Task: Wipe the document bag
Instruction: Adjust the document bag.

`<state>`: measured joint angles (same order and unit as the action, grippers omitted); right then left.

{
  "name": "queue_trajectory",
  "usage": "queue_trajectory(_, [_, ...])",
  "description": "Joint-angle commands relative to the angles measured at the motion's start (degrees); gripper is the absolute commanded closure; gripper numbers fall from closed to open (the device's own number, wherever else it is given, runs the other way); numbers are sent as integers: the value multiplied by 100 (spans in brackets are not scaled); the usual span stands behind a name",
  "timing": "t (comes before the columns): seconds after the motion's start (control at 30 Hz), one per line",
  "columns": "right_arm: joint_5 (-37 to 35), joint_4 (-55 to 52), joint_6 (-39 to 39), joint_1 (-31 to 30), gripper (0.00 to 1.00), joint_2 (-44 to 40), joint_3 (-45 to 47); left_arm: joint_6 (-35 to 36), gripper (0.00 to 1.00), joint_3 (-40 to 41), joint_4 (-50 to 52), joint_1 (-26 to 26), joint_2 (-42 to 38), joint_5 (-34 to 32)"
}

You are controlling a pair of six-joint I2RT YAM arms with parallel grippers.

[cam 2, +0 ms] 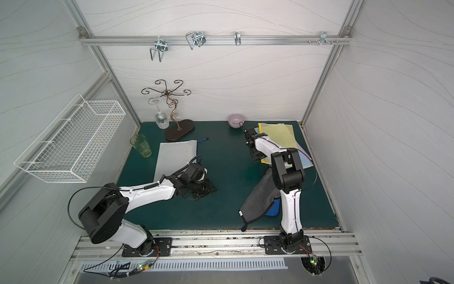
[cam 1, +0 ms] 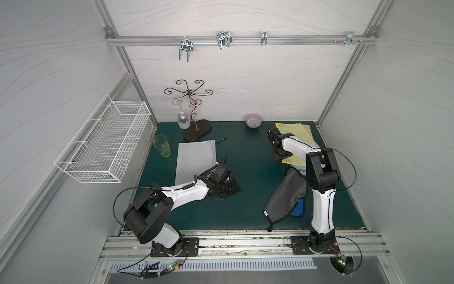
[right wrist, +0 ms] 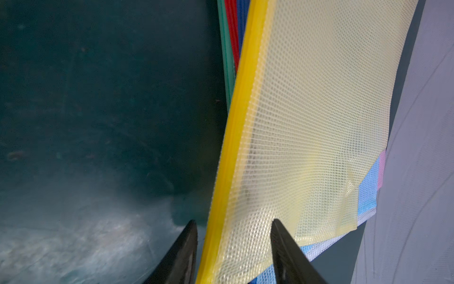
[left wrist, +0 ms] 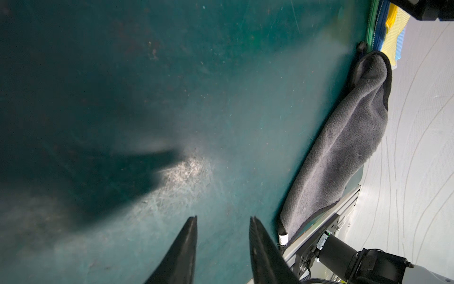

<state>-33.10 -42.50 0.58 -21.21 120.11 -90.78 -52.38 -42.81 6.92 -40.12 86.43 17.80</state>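
White enclosure walls (cam 1: 245,81) are boxing the scene in on three sides, and the dark green counter (cam 1: 245,172) is looking scuffed and flat, so a thin sheet will likely be sliding on it unless it is pinned. A stack of mesh pouches is sitting in the far corner on the right arm's side, and the yellow document bag (right wrist: 307,123) is lying on top of it. It is looking light, floppy and slick-faced, with a stiffer yellow zip edge that I'd judge the best place to take hold. A grey mesh bag (cam 1: 196,159) is lying flat near the left arm. The grey cloth (cam 1: 285,196) is lying by the right arm's base, soft, thick and unheld. The right gripper (right wrist: 234,221) is standing part-spread astride that yellow edge, and I am seeing no clamp on it. The left gripper (left wrist: 223,217) is hovering part-spread over bare counter, gripping nothing.
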Motion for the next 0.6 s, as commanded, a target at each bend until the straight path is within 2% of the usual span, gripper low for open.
queue_trajectory(0.0, [-115,23,100,-24,53,129,17,-18,62,8,-209,30,-109,7])
queue_trajectory(0.13, [-185,-3,150,-44,62,183,15,-35,62,35,-243,30,-98,5])
queue_trajectory(0.37, [-279,-74,197,-50,93,44,72,-28,62,59,-266,30,-100,-13])
queue_trajectory(0.57, [-398,-229,200,-50,99,-156,145,-45,62,97,-318,30,-109,-9])
